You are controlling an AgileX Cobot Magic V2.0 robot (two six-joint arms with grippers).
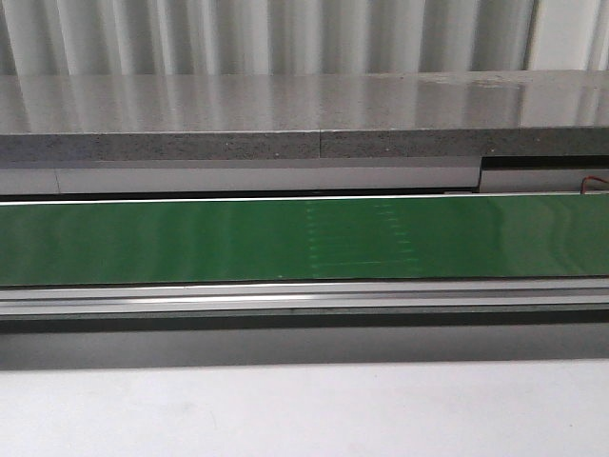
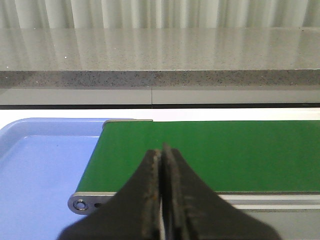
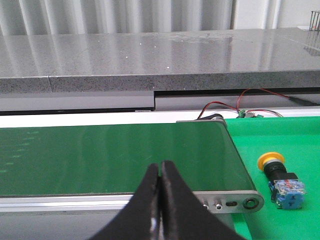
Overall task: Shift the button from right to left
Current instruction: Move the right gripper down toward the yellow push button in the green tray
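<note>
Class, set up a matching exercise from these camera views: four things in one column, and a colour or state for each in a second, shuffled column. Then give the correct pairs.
Things:
1. button
2. conveyor belt
3. tray
4. left gripper

Descriptions:
A. light blue, at the belt's end
B. shut, holding nothing
C. yellow cap, lying on a bright green surface
D. dark green, nothing on it

Pairs: 1-C, 2-D, 3-A, 4-B

Lab/workshop: green conveyor belt (image 1: 190, 243), wiring (image 3: 250, 102).
</note>
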